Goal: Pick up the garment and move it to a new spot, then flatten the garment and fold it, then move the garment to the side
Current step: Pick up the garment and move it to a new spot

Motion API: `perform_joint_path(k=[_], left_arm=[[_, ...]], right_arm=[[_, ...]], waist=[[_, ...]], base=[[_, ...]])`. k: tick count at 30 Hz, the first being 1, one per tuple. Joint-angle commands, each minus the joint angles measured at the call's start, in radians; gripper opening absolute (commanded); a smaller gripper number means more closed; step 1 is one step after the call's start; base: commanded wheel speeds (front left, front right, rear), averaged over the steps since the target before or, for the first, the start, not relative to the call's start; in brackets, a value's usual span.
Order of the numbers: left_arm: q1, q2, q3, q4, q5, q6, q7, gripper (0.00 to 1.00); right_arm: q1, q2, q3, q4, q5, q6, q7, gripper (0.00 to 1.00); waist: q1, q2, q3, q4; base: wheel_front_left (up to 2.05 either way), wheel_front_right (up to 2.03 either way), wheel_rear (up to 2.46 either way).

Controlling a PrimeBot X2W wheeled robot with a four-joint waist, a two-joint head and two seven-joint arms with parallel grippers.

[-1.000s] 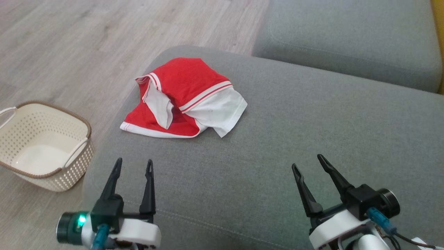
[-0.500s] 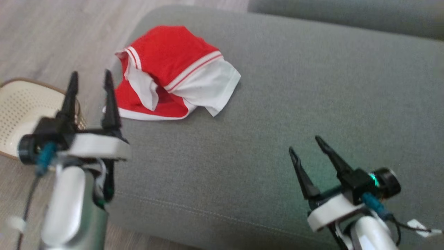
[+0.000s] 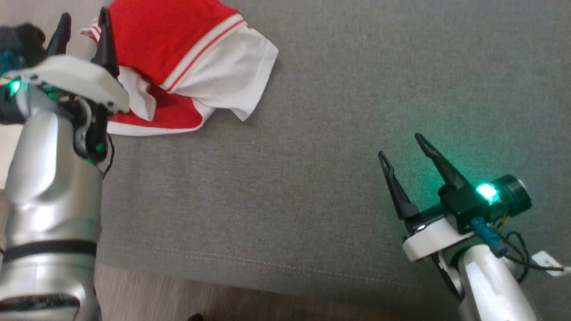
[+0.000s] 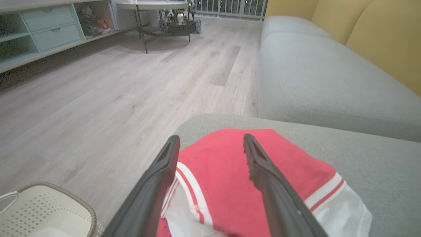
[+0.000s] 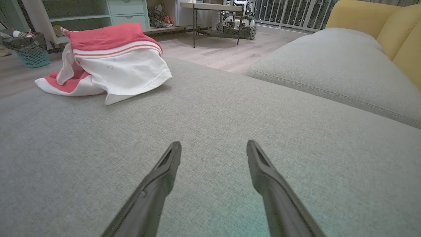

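On the grey sofa cushion [image 3: 312, 156] the crumpled red-and-white garment [image 3: 178, 44] lies at the left tool's [image 3: 84, 13] twelve o'clock, just beneath its spread, empty jaws. I'd sink straight down and pinch a thick fold. From the right tool [image 3: 400, 145], likewise released, it sits at ten o'clock, well apart.

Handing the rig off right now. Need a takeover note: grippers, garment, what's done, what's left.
Left gripper: open, poised over the left edge of the garment, fingers either side of the red part, nothing gripped.
Right gripper: open, empty, over the bare grey cushion, well apart from the garment.
Garment: a crumpled red-and-white heap near the cushion's far left corner.
Done: nothing yet; the garment is not picked up.
To do: grasp it, move it to a new spot, flatten, fold, move it aside.
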Motion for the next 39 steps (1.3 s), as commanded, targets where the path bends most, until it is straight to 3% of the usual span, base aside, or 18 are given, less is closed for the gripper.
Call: perform_joint_path(k=[1, 7, 17, 18, 19, 25, 30, 39], left_arm=[[-0.075, 0.052, 0.024, 0.028, -0.009, -0.011, 0.017, 1.0], [-0.184, 0.039, 0.007, 0.194, -0.038, -0.039, 0.068, 1.0], [-0.263, 0.009, -0.012, 0.427, -0.068, -0.057, 0.031, 1.0], [-0.266, 0.005, -0.015, 0.444, -0.071, -0.059, 0.026, 0.71], [-0.268, 0.002, -0.019, 0.457, -0.073, -0.061, 0.02, 0.0], [-0.284, 0.01, -0.036, 0.476, -0.078, -0.068, -0.103, 0.0], [-0.277, 0.026, -0.049, 0.414, -0.061, -0.07, -0.157, 0.0], [-0.185, 0.042, -0.044, 0.05, 0.006, -0.067, -0.161, 0.0]], right_arm=[[-0.031, -0.009, 0.023, -0.04, -0.006, 0.0, -0.009, 1.0], [-0.062, -0.032, 0.009, -0.062, -0.012, 0.0, -0.009, 1.0], [-0.097, -0.05, 0.007, -0.072, -0.011, 0.0, -0.009, 1.0], [-0.097, -0.049, 0.005, -0.071, -0.011, 0.0, -0.009, 1.0], [-0.097, -0.049, 0.004, -0.07, -0.01, 0.0, -0.009, 1.0], [-0.099, -0.04, 0.004, -0.059, -0.005, 0.0, -0.009, 1.0], [-0.087, -0.028, 0.008, -0.046, 0.003, 0.0, -0.009, 1.0], [-0.056, 0.001, 0.025, -0.022, 0.035, 0.0, -0.009, 1.0]], waist=[[-0.0001, 0.0, 0.061, -0.024], [-0.0001, 0.0, 0.127, -0.028], [-0.0001, 0.0, 0.188, -0.034], [-0.0001, 0.0, 0.189, -0.034], [-0.0001, 0.0, 0.189, -0.033], [-0.0001, 0.0, 0.167, -0.028], [-0.0001, 0.0, 0.11, -0.021], [-0.0001, 0.0, -0.053, -0.038]], base=[[0.0, 0.0, 0.0], [0.0, 0.0, 0.0], [0.0, 0.0, 0.0], [0.0, 0.0, 0.0], [0.0, 0.0, 0.0], [0.0, 0.0, 0.0], [0.0, 0.0, 0.0], [0.0, 0.0, 0.0]])
